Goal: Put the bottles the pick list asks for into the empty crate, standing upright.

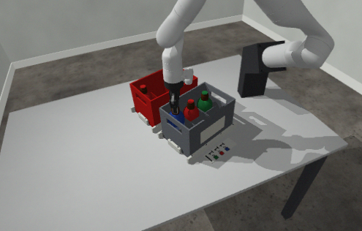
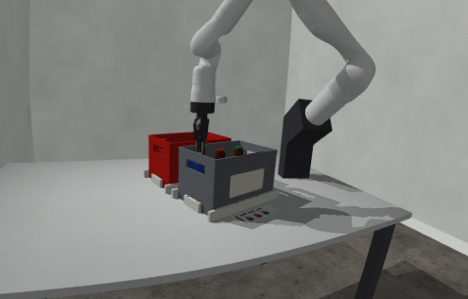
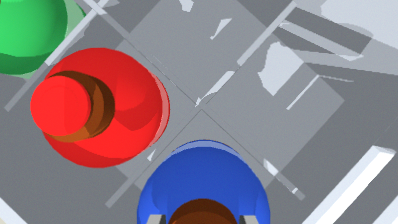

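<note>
My gripper is shut on the brown neck of the blue bottle. The bottle is upright inside the grey crate, in its near left corner; whether its base touches the crate floor is hidden. A red bottle stands beside it, and a green bottle beyond. The red crate shows one red-capped bottle. The pick list shows green, red and blue marks; its counts are too small to read.
Both crates sit level, side by side, between low white stops on the table. Dividers and the crate walls rise close around the held bottle. The black robot base stands behind the grey crate to the right.
</note>
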Tool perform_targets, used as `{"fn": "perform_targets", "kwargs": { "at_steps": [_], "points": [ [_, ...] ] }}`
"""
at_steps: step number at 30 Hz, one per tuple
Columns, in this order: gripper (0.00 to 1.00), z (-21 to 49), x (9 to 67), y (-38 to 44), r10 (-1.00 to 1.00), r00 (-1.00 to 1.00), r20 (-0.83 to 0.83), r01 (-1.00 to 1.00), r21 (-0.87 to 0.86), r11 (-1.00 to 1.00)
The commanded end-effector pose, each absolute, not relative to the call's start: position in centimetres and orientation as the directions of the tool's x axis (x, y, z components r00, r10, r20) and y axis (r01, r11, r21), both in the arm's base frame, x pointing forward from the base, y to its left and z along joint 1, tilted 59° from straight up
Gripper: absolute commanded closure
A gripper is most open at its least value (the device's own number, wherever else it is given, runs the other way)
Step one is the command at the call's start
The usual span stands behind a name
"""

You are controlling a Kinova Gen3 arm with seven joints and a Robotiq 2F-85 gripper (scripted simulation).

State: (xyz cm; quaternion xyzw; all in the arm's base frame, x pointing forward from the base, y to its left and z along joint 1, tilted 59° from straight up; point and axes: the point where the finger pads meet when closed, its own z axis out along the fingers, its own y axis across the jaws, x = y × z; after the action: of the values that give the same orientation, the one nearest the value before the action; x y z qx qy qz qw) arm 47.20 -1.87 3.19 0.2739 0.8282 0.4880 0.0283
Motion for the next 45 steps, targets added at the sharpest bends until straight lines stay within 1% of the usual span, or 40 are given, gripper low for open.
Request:
{"fn": "perform_targets", "kwargs": {
  "at_steps": [1, 45],
  "points": [
    [0.9, 3.2, 47.3, -1.9, 0.483, -0.848, 0.22, 0.426, 0.824, 0.374],
    [0.9, 2.1, 47.9, -0.3, 0.483, -0.848, 0.22, 0.426, 0.824, 0.374]
  ]
}}
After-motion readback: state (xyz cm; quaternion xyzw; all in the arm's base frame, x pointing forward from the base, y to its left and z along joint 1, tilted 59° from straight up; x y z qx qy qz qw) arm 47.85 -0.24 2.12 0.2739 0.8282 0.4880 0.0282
